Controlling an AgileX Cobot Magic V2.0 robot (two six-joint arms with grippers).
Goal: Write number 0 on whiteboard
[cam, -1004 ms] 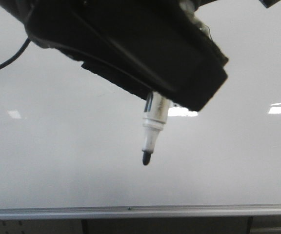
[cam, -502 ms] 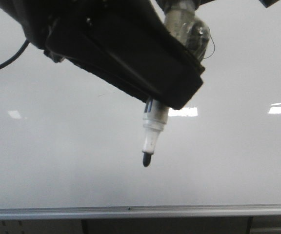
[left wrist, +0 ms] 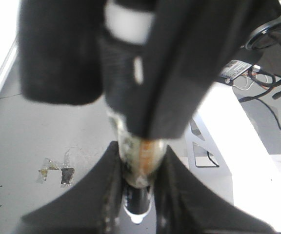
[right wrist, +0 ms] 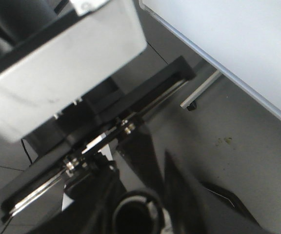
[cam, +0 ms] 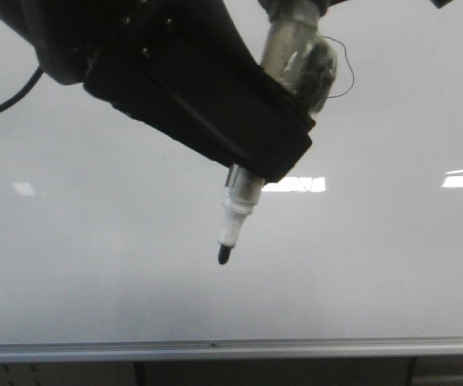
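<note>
Mostly my left claw [cam: 243, 181] hides things: it is a big dark block squeezing a marker [cam: 233, 215], tip pointing down and a bit left. Only a thin curved bit of the number 0 [cam: 346, 71] peeks out beside it (the rest is covered), high on the whiteboard [cam: 79, 241]. My right claw [right wrist: 145, 195] is blurry, so I cannot tell its grip.

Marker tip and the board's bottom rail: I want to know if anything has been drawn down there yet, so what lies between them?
Nothing: in the front view the whiteboard is bare between the marker tip and the rail.
</note>
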